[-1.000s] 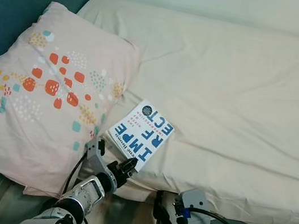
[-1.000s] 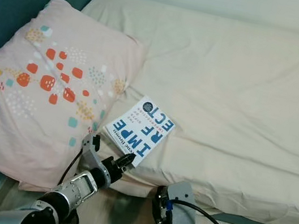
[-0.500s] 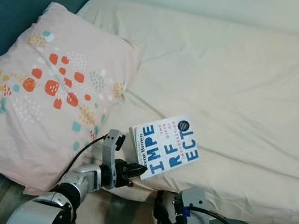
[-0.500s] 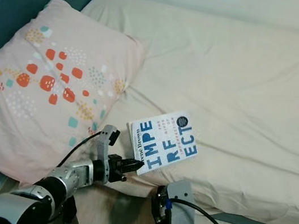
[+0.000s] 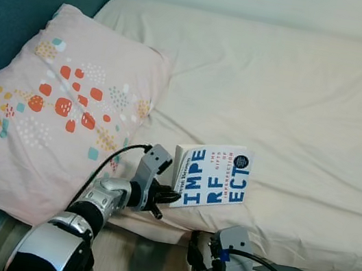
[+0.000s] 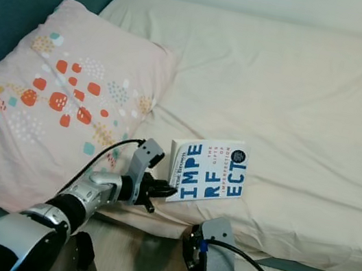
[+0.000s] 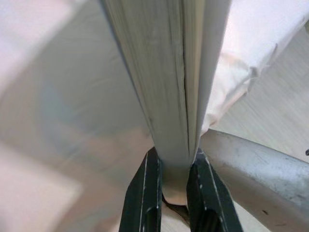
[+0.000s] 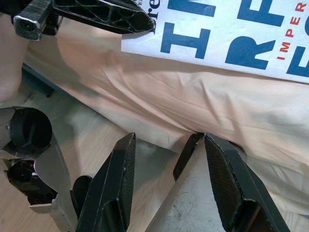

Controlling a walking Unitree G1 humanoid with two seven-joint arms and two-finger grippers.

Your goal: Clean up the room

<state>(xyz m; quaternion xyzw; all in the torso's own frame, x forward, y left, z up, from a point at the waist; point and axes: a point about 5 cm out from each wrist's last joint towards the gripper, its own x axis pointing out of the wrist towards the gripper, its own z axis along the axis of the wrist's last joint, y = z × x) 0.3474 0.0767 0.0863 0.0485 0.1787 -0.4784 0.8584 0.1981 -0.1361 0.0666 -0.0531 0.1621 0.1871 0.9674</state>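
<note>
Book (image 5: 212, 177) corner pinched in left gripper (image 5: 169, 197).

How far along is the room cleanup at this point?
Done: the left gripper is shut on the book, its fingers pinching the edge near the spine. In hand: the book is at the bed's front edge, beside the pillow. Left: carrying it off and putting it away. The right gripper hangs open below the mattress edge.

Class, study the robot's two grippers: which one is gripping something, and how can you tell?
The left gripper: its fingers are clamped on the edge of the book on the bed. The right gripper hangs open, empty.
</note>
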